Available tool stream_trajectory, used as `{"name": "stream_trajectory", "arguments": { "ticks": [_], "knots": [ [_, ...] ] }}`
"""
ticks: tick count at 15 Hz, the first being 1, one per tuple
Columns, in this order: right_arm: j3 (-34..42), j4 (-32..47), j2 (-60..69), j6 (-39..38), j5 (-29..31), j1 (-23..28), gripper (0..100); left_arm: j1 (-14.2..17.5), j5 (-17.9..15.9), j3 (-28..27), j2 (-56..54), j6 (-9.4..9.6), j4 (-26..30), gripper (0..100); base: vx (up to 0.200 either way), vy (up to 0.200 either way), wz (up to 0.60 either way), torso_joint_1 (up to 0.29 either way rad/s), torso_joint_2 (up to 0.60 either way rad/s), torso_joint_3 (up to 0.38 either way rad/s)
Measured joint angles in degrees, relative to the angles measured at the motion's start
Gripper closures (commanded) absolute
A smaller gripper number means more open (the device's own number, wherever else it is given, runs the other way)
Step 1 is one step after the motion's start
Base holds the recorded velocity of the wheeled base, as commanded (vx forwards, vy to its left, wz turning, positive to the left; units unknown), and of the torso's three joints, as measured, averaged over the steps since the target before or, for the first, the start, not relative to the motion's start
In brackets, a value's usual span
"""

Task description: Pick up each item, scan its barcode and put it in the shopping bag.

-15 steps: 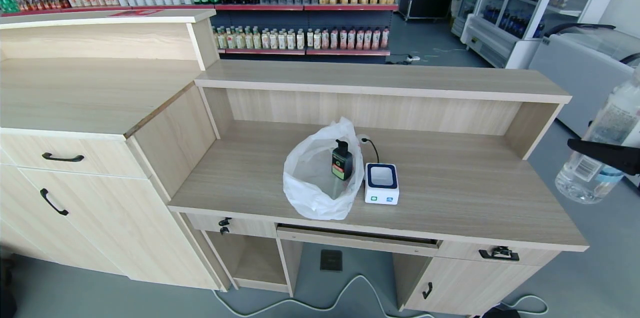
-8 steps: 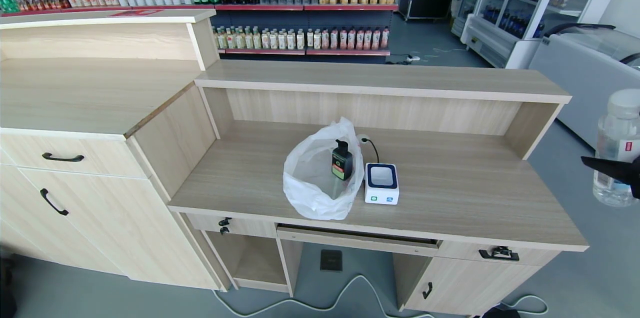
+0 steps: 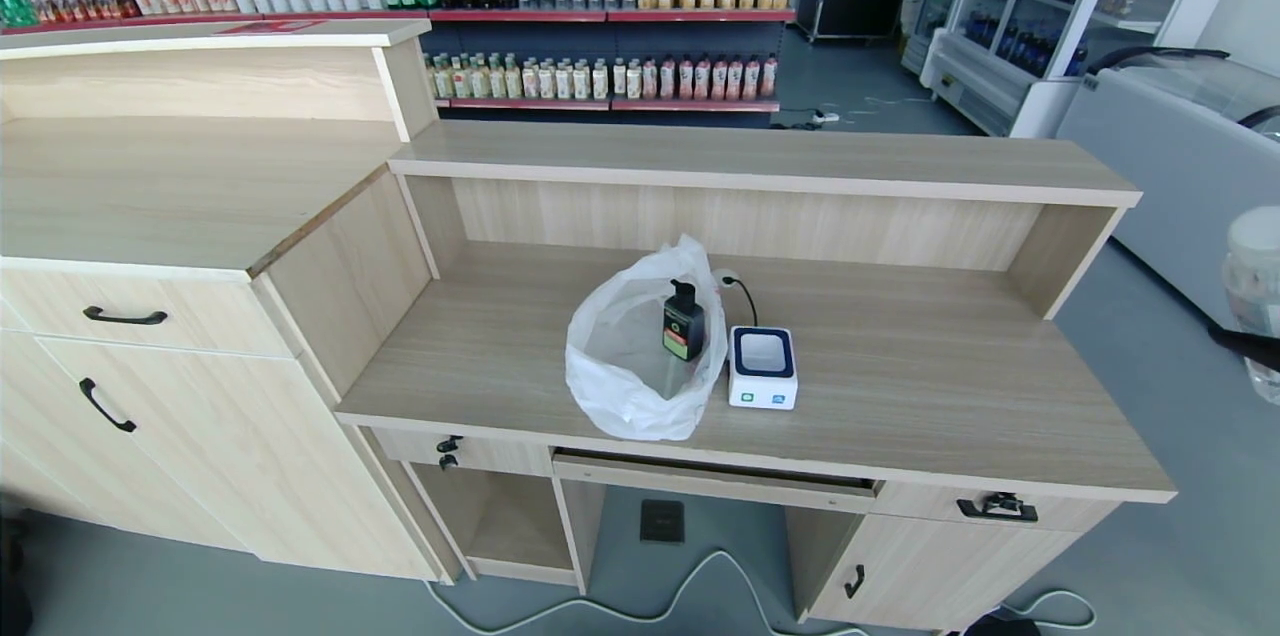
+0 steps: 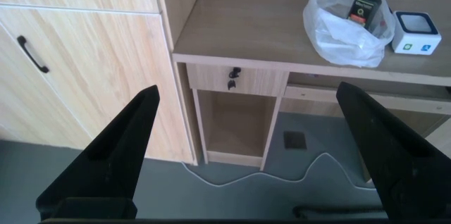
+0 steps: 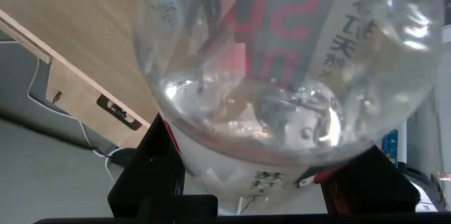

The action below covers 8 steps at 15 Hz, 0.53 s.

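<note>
Your right pincer (image 5: 261, 185) is clamped around a clear water bottle (image 3: 1258, 276), held upright off the right end of the counter (image 3: 900, 386), well apart from the barcode scanner (image 3: 763, 366). Your left pincer (image 4: 246, 153) hangs with jaws spread wide and empty, high before the counter. The white shopping bag (image 3: 625, 366) sits just beside the scanner, on its left, a dark pump bottle (image 3: 684, 321) standing in it.
</note>
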State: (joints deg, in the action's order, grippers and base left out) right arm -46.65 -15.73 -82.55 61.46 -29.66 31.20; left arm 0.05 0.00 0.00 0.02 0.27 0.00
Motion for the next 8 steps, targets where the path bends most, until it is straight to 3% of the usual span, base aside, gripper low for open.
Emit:
{"name": "stream_trajectory", "arguments": {
  "ticks": [6,8],
  "knots": [
    [-1.6,-5.6,-2.7,1.5,1.9,0.3,100,0.1,0.0,0.0,0.0,0.0,0.0,0,0.0,0.0,0.6,0.006,0.0,0.002],
    [-1.9,-7.1,-4.7,1.4,1.7,-0.5,100,0.0,0.0,0.0,0.0,0.0,0.0,0,0.0,0.0,0.0,0.0,0.0,0.0]
  ]
}}
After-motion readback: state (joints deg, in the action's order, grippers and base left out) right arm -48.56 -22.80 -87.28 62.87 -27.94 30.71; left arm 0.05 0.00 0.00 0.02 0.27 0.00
